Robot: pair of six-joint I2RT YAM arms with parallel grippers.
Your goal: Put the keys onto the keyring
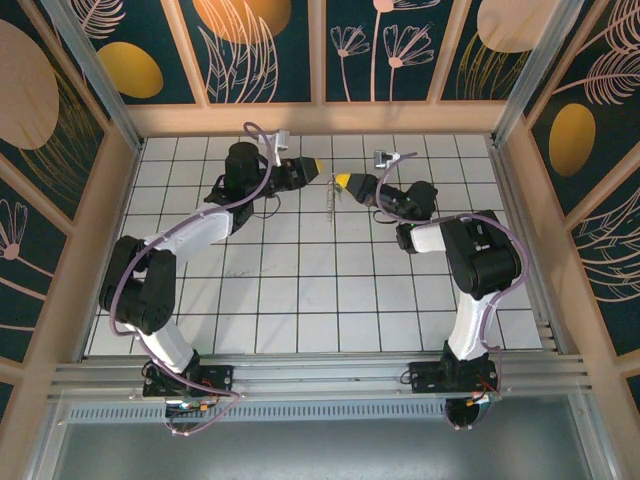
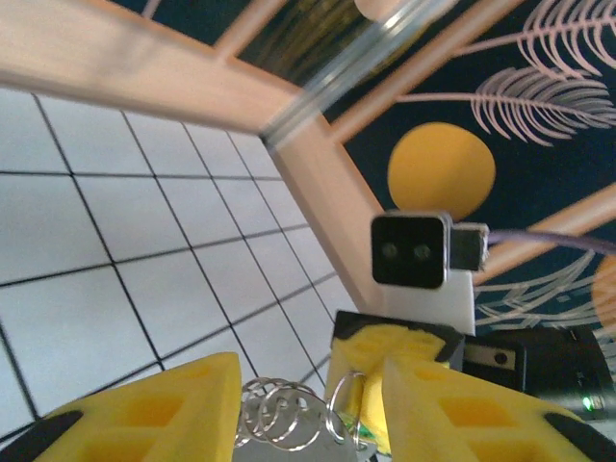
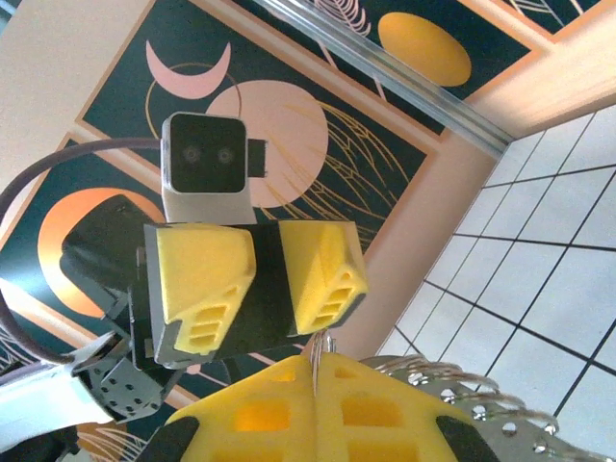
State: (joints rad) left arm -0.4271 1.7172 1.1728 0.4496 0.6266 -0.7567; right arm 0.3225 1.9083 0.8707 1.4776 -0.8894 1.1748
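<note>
My right gripper [image 1: 342, 181] is held above the back of the table, shut on the thin wire keyring [image 3: 328, 339], which hangs down from between its pads. The keyring's silver wire loops dangle below the two grippers. My left gripper [image 1: 314, 167] faces the right one tip to tip. Its yellow fingers [image 3: 327, 268] stand apart. In the left wrist view the keyring's wire loops lie between the left gripper's [image 2: 313, 375] jaws, with nothing clamped. A sliver of green [image 2: 372, 435] shows beside the ring.
The white tiled table [image 1: 300, 300] is boxed in by a wooden frame [image 1: 310, 118] with patterned panels. Both arms reach toward the back wall, a couple of tiles short of it. Purple cables [image 1: 262, 135] loop over the left arm.
</note>
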